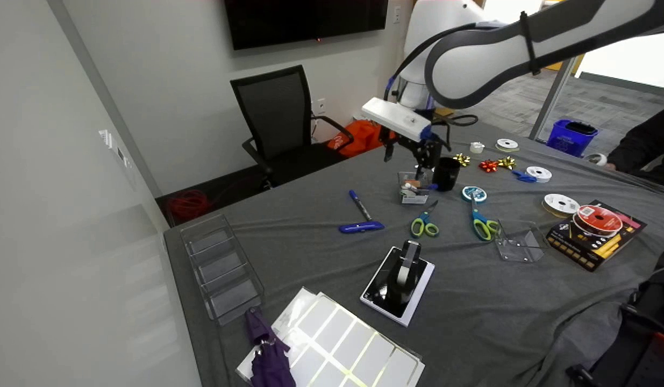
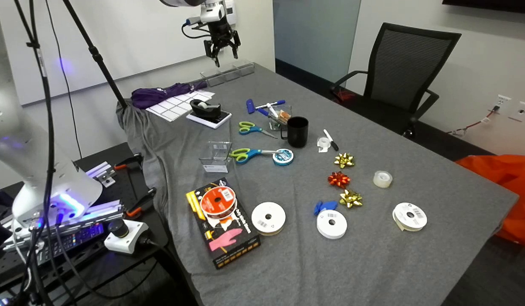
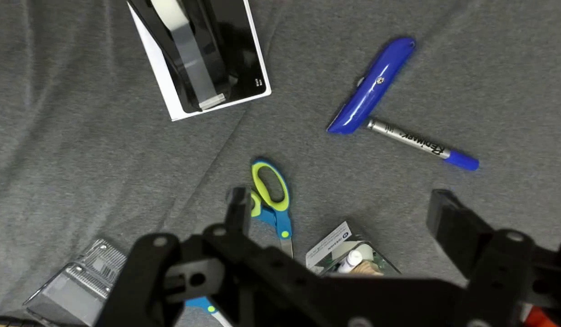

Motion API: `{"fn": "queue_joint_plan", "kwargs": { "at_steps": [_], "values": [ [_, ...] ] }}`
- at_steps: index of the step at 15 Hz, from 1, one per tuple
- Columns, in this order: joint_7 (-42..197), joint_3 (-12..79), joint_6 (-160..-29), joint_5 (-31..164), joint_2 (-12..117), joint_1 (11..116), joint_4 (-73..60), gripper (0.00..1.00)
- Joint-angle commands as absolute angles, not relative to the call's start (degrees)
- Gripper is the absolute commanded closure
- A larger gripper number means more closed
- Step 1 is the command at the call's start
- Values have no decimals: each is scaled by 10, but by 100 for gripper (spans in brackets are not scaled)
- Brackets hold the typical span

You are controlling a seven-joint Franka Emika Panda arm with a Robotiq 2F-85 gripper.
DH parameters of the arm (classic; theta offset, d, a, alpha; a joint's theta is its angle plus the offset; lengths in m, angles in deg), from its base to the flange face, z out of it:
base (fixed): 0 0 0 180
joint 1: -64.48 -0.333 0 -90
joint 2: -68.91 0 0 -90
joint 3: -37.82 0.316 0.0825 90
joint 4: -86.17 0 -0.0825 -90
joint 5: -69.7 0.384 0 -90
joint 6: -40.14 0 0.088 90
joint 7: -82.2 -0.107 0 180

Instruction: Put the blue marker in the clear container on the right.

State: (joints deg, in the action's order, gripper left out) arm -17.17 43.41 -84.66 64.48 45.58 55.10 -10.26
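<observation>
Nearest the wrist camera is the gripper, its fingers spread wide and released, with nothing grasped between them. It hangs well above the cloth. Beyond the fingertips in the wrist view, the marker, silver with a blue cap, lies flat on that cloth, its plain end just beside the cutter. As I judge it, nothing of the transfer is done: the marker is not picked up, and none shows in the tub, which I take as the goal because it stands to the right in an exterior view. Scissors lie between marker and tub, which are well apart. A blue tip shows at the bin; it is too small to name, though it may be another pen. Everything is left, then: come down over the marker, close on its barrel, lift it without dragging the cutter along, carry it past the scissors, and let go above the tub.
</observation>
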Motion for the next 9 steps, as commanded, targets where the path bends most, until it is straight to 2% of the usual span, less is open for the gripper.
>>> {"fn": "queue_joint_plan", "kwargs": {
  "at_steps": [1, 9],
  "values": [
    [-167, 417, -845, 653, 453, 536, -101, 0],
    [-210, 413, -845, 655, 444, 523, -92, 0]
  ]
}}
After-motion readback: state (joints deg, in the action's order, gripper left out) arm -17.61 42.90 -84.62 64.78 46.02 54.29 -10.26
